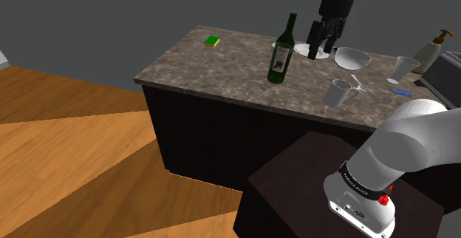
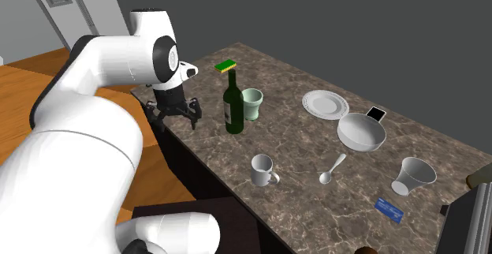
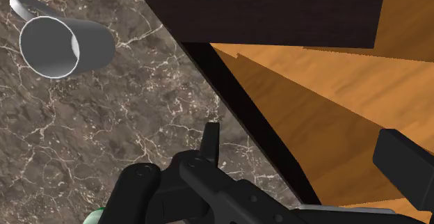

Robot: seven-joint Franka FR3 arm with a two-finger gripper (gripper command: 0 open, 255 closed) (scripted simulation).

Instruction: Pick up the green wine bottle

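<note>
The dark green wine bottle [image 1: 281, 54] [image 2: 232, 104] stands upright on the marble counter [image 1: 222, 70] [image 2: 300, 158], with a label on its body. My gripper [image 1: 325, 43] [image 2: 175, 112] hangs open in the air, apart from the bottle and holding nothing. In the second exterior view it is to the bottle's left, over the counter's edge. In the wrist view the gripper [image 3: 309, 156] looks down past that edge onto counter [image 3: 104, 125] and wooden floor [image 3: 327, 90], its fingers [image 3: 212, 142] spread wide.
A pale green cup [image 2: 252, 102] stands right beside the bottle. Also on the counter: a plate [image 2: 325, 102], a bowl [image 2: 361, 132], a white mug [image 2: 262, 169] [image 3: 59, 45], a spoon [image 2: 333, 167], a tumbler [image 2: 414, 173], a sponge [image 1: 213, 41], and a soap dispenser [image 1: 432, 49].
</note>
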